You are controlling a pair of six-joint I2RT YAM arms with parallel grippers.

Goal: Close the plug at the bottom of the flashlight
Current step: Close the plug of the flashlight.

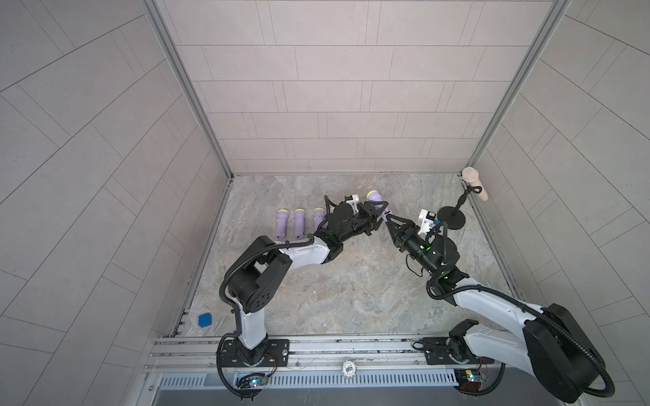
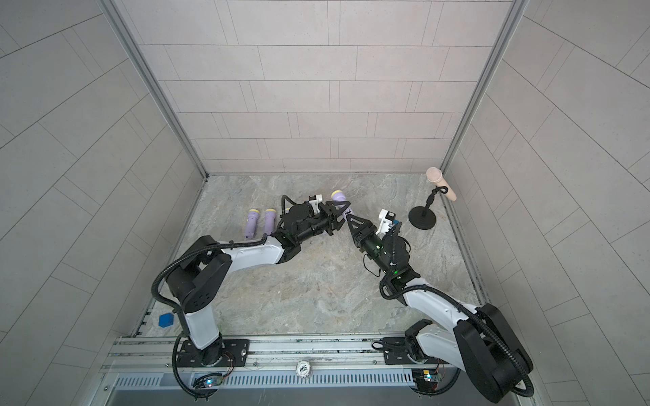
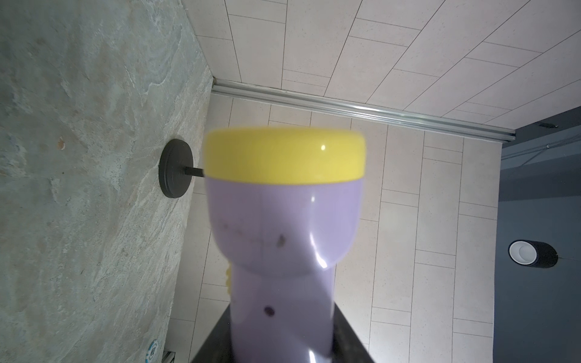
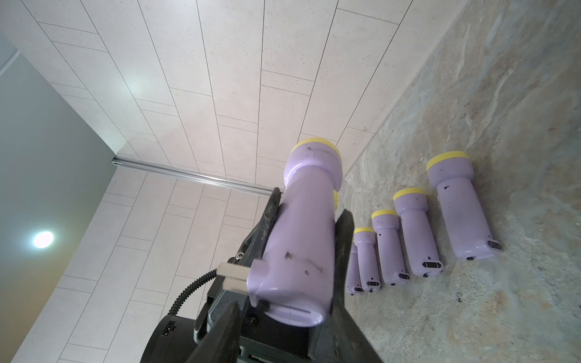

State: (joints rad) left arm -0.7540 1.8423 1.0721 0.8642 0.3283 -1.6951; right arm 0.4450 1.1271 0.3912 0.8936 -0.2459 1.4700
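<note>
A purple flashlight (image 1: 373, 196) (image 2: 338, 195) with a yellow head is held above the table, my left gripper (image 1: 378, 211) (image 2: 339, 212) shut on its body. In the left wrist view the flashlight (image 3: 283, 220) fills the middle, rising from my left gripper (image 3: 281, 349). In the right wrist view the flashlight (image 4: 301, 235) has its bottom end between the parted jaws of my right gripper (image 4: 289, 314). The plug (image 4: 234, 276) sticks out sideways from that end, its metal prongs bare. In both top views my right gripper (image 1: 392, 221) (image 2: 350, 218) meets the flashlight's bottom end.
Several more purple flashlights (image 1: 299, 225) (image 4: 459, 204) lie in a row at the back left of the table, behind the left arm. A black stand (image 1: 451, 218) (image 2: 422, 218) (image 3: 174, 168) carrying a cream handle (image 1: 473, 179) stands at the back right. A blue block (image 1: 205, 320) lies front left.
</note>
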